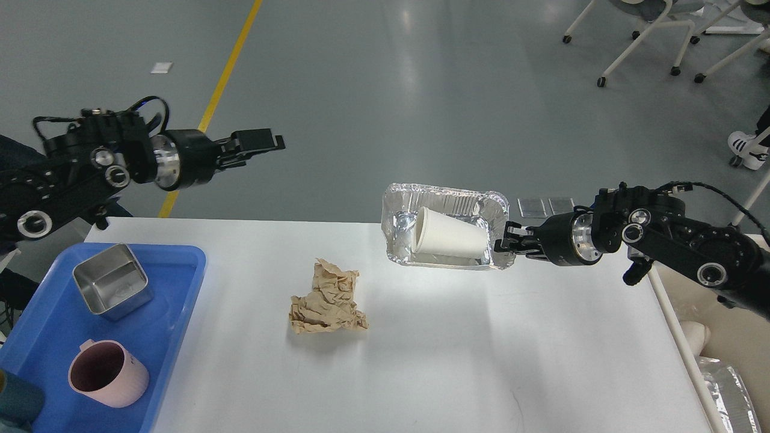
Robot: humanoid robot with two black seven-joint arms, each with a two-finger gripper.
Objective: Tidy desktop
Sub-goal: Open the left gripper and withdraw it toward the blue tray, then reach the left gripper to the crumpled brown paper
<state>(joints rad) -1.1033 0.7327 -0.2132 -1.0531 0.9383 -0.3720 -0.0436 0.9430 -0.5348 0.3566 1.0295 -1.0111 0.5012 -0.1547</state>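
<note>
Progress check, head view. The desktop [457,361] fills the lower middle of the view, white and glossy, and it is mostly bare.

Looks already sorted: the blue tray [180,282] at the left end holds a square steel container [111,279] and a pink mug [107,373], plus a dark teal item [18,404] cut off at the corner, too little showing to identify.

In hand: the right gripper [508,245] is pinched on the right rim of the foil tray [445,198]. The tray is tilted with its open side toward the camera and appears lifted clear of the surface, judging by the shadow under it. A white paper cup [448,234] lies on its side inside it. A cream-coloured bin [725,337] sits just off the table's right edge with more foil visible low in it, so that is the likely drop point for tray and cup.

Left on the surface: 1 crumpled brown paper [328,299], near the middle, untouched by either arm.

The left gripper [264,141] is up and off to the far left, beyond the table's back edge, holding nothing; its fingers look nearly together, with only a narrow gap.

Estimate: roughly 2 items from done, meaning the foil tray with its cup, then the paper wad. The risk on the current step is the cup rolling out of the tilted tray.
</note>
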